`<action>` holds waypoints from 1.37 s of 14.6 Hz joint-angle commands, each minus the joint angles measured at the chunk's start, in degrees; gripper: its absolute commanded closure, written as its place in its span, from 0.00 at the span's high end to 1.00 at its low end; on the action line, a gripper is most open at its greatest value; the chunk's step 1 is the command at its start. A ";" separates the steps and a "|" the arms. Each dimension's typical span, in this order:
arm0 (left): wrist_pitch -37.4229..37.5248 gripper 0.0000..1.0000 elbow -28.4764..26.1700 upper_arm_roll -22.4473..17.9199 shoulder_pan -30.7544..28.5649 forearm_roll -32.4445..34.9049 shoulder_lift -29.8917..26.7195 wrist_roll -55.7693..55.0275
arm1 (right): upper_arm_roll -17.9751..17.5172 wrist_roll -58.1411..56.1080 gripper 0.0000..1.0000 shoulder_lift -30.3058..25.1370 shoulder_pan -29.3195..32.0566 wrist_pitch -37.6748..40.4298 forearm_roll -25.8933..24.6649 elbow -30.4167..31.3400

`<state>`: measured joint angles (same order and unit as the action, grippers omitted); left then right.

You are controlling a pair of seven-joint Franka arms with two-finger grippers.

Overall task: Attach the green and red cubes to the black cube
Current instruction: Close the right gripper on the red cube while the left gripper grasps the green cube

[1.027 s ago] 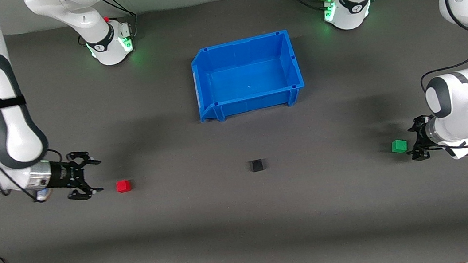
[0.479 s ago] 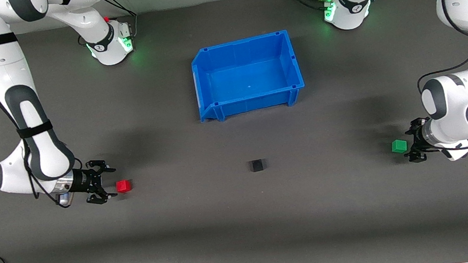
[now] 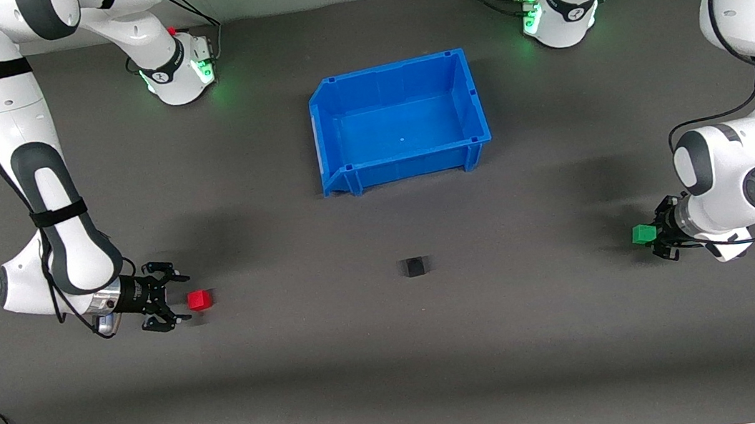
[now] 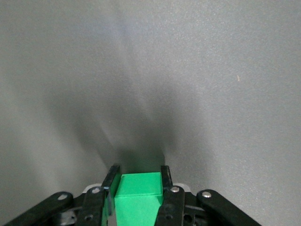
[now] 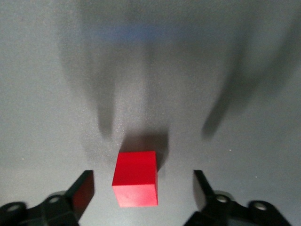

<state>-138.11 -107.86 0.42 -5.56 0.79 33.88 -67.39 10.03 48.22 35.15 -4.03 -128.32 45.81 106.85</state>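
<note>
In the front view, the black cube [image 3: 414,266] is lying on the grey mat [image 3: 395,354], nearer to the camera than the blue bin [image 3: 471,96] and roughly midway between the two coloured cubes. The red cube [image 3: 199,300] is resting on the mat toward the right arm's end of the table, and the right gripper [image 3: 174,300] is being held low just beside it with its fingers spread. The green cube [image 3: 643,234] is sitting toward the left arm's end, and the left gripper [image 3: 660,239] is placed right against it.

In the left wrist view, the green cube [image 4: 137,197] is seen between the two fingers [image 4: 165,181], which are drawn in against its opposite side faces; it is judged to be gripped or very nearly so.

In the right wrist view, the red cube [image 5: 135,178] is lying between the wide-open fingers [image 5: 204,188], clear gaps being left on both sides, so nothing is being held.

The cubes are judged to be light, rigid and smooth-faced. A hold is best taken on two opposite flat side faces, squarely and near the middle, so that the cube is not being twisted out of the grip. The face meant to meet the black cube is best left uncovered.
</note>
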 commanded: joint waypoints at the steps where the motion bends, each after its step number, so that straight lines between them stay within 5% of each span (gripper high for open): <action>1: 0.74 0.18 1.68 -0.33 2.30 0.00 -0.57 -1.42 | 0.08 -1.38 0.67 1.50 -0.45 -0.44 1.92 -1.65; 3: 2.84 0.17 3.96 -0.33 3.36 -0.09 -0.57 -3.96 | 0.08 -1.46 0.50 1.50 -0.45 -0.44 1.92 -1.65; 6: 10.73 0.17 9.93 0.63 3.54 -0.26 -0.75 -7.31 | 0.08 -0.85 0.39 1.41 -0.45 0.00 1.83 -2.35; 12: 15.60 0.18 15.48 5.29 5.73 -0.18 -0.31 -23.02 | 0.08 10.11 0.39 0.53 -6.67 0.61 1.83 -6.91; 20: 10.87 0.18 15.66 5.29 18.82 -0.26 3.64 -44.28 | 0.08 28.13 0.39 3.51 -22.31 -3.94 1.92 -14.65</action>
<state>-125.17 -93.66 6.59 9.75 0.69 35.78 -105.45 9.30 72.10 36.34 -22.44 -129.82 46.55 95.10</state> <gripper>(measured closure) 0.634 0.604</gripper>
